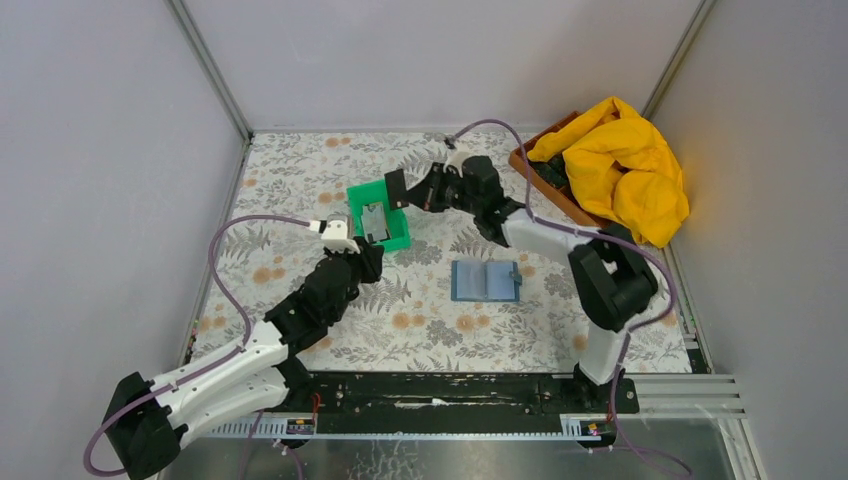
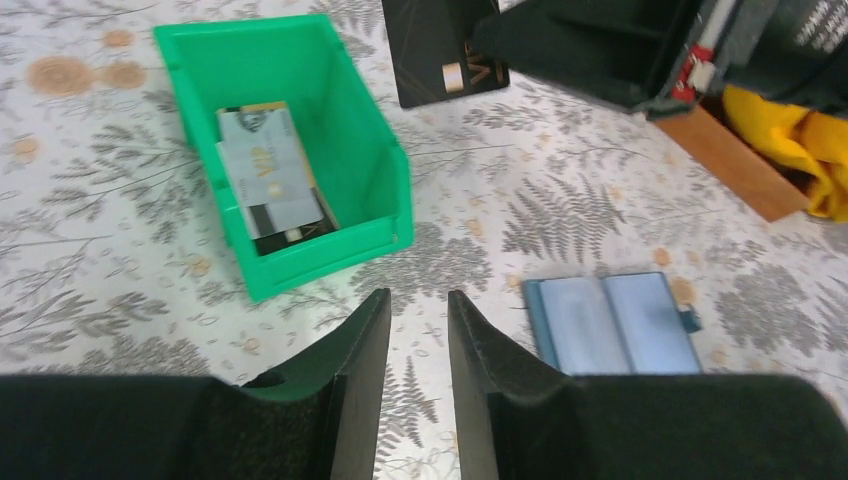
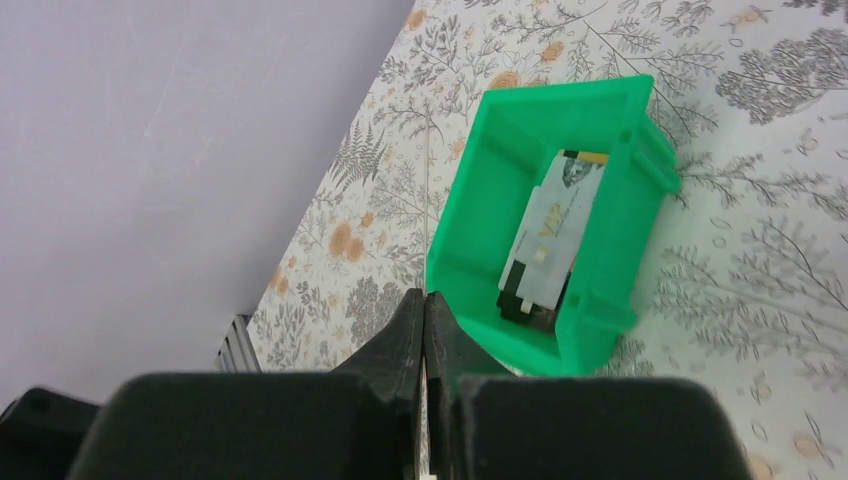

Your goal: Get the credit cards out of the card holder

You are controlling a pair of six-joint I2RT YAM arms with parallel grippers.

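The steel-blue card holder [image 1: 485, 280] lies open and flat on the floral table; it also shows in the left wrist view [image 2: 610, 322]. Its panels look bare. Two or more credit cards [image 1: 375, 220] lie stacked in the green tray [image 1: 398, 240], a grey one on top [image 2: 262, 170] [image 3: 555, 225]. My right gripper [image 1: 412, 192] is shut on a black credit card [image 2: 440, 60] and holds it just above the tray's far right side. In the right wrist view the gripper [image 3: 426, 300] shows that card only edge-on. My left gripper [image 2: 418, 300] is open and empty, just in front of the tray.
A brown box [image 1: 545, 185] holding a yellow cloth [image 1: 625, 165] stands at the back right, close behind the right arm. Grey walls close the table on the left, back and right. The green tray [image 3: 610, 320] sits left of centre.
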